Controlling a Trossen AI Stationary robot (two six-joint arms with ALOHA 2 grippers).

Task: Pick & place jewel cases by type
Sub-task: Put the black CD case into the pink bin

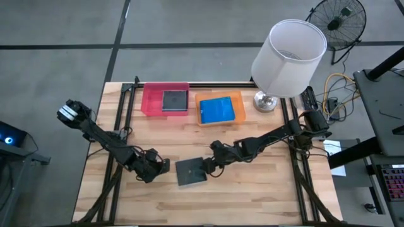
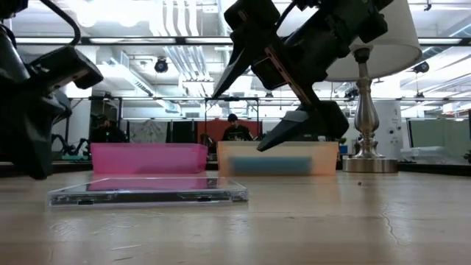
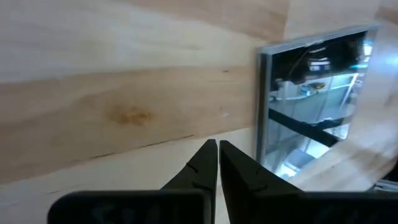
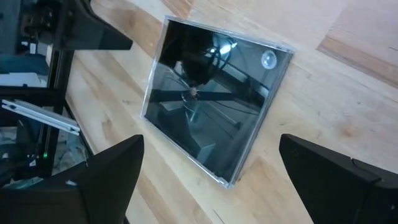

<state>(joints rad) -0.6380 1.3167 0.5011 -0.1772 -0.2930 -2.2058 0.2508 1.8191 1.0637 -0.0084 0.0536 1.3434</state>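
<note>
Wooden table (image 1: 252, 195) holds pink tray (image 1: 151, 101) with dark jewel case (image 1: 175, 100) inside, orange tray (image 1: 237, 101) with blue jewel case (image 1: 217, 110) inside; third dark case (image 1: 191, 171) flat on bare wood; left gripper (image 1: 165, 166) just beside it, fingers together, empty; right gripper (image 1: 207, 165) above its far edge, fingers spread wide; lamp (image 1: 287, 57) near orange tray.
</note>
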